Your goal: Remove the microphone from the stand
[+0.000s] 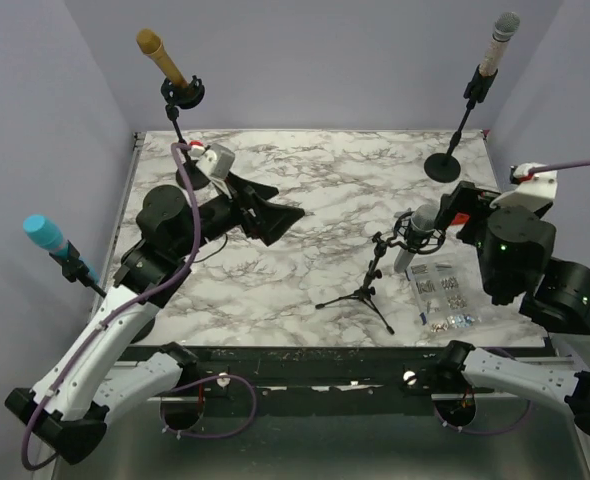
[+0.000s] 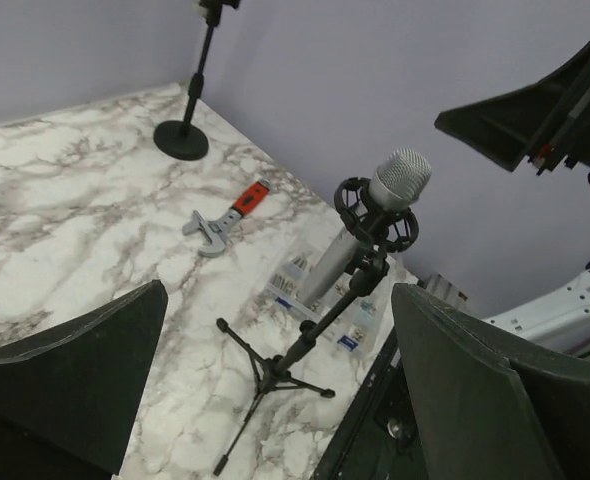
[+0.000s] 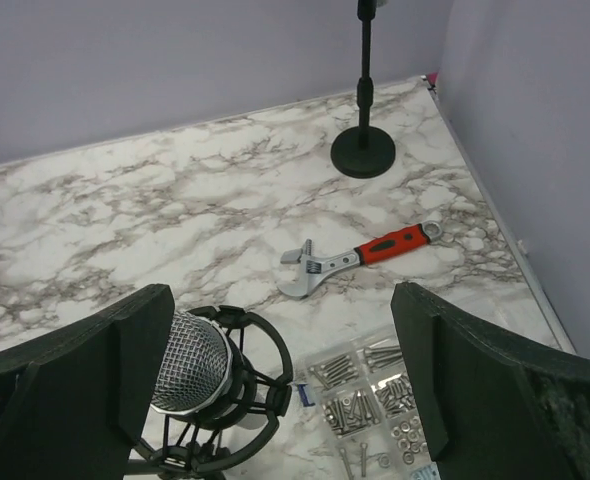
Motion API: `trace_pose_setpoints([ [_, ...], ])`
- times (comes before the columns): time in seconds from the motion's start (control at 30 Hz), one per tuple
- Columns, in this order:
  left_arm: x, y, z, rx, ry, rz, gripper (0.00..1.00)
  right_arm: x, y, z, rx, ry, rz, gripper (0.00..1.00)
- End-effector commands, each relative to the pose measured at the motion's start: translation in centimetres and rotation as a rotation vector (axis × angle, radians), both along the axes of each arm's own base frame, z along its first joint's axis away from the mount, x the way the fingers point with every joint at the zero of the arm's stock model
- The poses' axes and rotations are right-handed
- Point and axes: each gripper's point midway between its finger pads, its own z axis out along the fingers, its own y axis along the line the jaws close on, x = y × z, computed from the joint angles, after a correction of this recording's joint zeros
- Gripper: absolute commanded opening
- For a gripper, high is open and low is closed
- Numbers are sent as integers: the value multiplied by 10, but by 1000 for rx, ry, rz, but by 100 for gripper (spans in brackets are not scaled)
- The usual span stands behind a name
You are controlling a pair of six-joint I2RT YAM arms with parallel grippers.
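Approach step, grasp not yet made. Right claw (image 3: 282, 295) spread wide, empty, just above microphone (image 1: 416, 238) in tripod stand (image 1: 371, 288), lower right of overhead frame on tabletop (image 1: 305, 180). Left claw (image 2: 280, 300) likewise spread, well apart. Next, probably: lower, close round body, lift clear.

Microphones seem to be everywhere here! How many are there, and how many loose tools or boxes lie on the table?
Microphones: 4 (gold microphone, blue microphone, grey-tipped microphone, silver microphone in the tripod stand)
Wrench: 1
Clear box of screws: 1
Total: 6
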Motion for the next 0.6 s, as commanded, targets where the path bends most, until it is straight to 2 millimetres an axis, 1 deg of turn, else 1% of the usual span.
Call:
trace_pose_setpoints([
  [0.0, 1, -33, -6, -9, -8, -67, 99, -17, -6, 10, 89, -2, 65, 100],
  [0.03, 0, -42, -12, 3, 10, -89, 99, -19, -5, 8, 85, 10, 82, 100],
  [0.07, 0, -49, -10, -7, 0, -106, 99, -21, -4, 7, 79, 22, 96, 100],
  [0.17, 1, -73, -23, 4, 34, -148, 99, -24, -4, -3, 62, 89, 90, 100],
  [0.23, 2, -87, -31, 14, 46, -177, 98, -28, 1, -8, 56, 139, 120, 100],
  [0.33, 1, -106, -44, 21, 54, -216, 99, -33, 6, -11, 92, 166, 154, 100],
  [0.4, -3, -119, -50, 20, 31, -245, 99, -36, 9, -12, 116, 165, 184, 100],
  [0.5, -12, -138, -57, 28, -24, -291, 99, -40, 4, -15, 155, 148, 173, 100],
  [0.57, -18, -149, -63, 41, -57, -318, 99, -41, 5, -17, 166, 142, 185, 100],
])
